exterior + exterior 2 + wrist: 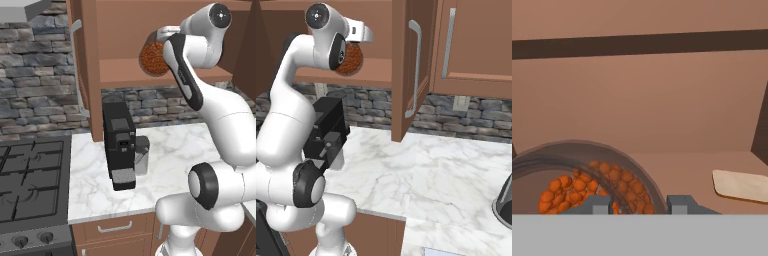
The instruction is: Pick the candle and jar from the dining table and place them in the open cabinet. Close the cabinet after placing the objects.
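- Up inside the open cabinet [130, 30], the white arm reaches in above the shelf, and its gripper [639, 204] is narrowed onto the jar [152, 56], holding it.
- Seen from the hand camera, the jar's glass rim and orange-brown granules sit directly against the two dark fingertips [682, 202], slightly to their left.
- Near the fingertips on the other side, a pale tan flat shape [742, 185] lies on the shelf; what it is I cannot tell.
- Below the cabinet, a black coffee machine [119, 145] stands on the marble counter [170, 150].

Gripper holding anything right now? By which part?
Yes: the gripper is shut on the jar, gripped at its glass lid, inside the cabinet.
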You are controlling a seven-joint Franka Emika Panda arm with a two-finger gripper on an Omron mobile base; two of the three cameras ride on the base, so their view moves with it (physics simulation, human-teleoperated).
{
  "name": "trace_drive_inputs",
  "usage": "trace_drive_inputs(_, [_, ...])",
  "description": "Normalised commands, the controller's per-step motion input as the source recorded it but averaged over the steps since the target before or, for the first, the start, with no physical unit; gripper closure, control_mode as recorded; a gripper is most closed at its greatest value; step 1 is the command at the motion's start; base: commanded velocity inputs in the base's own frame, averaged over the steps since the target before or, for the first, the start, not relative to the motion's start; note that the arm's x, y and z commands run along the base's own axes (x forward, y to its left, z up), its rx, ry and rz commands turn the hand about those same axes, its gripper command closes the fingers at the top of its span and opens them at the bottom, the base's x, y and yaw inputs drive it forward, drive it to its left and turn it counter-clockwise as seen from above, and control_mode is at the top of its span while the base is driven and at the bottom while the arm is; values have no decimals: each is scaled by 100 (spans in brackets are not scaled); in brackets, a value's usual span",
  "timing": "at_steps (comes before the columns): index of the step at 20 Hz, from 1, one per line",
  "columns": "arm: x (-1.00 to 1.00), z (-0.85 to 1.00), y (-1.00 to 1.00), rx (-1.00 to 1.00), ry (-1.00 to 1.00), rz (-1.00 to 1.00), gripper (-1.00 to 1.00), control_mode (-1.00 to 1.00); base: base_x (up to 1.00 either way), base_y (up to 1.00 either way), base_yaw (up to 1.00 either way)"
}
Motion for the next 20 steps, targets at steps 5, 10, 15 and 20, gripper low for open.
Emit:
trace_drive_inputs(5, [9, -15, 0, 0, 4, -3, 100, -100, 0, 0, 0])
trace_drive_inputs(10, [12, -11, 0, 0, 2, -1, -100, -100, 0, 0, 0])
trace_drive_inputs(15, [10, 0, -1, 0, -1, 0, -100, -100, 0, 0, 0])
trace_drive_inputs(20, [17, -8, 0, 0, -7, 0, -100, -100, 0, 0, 0])
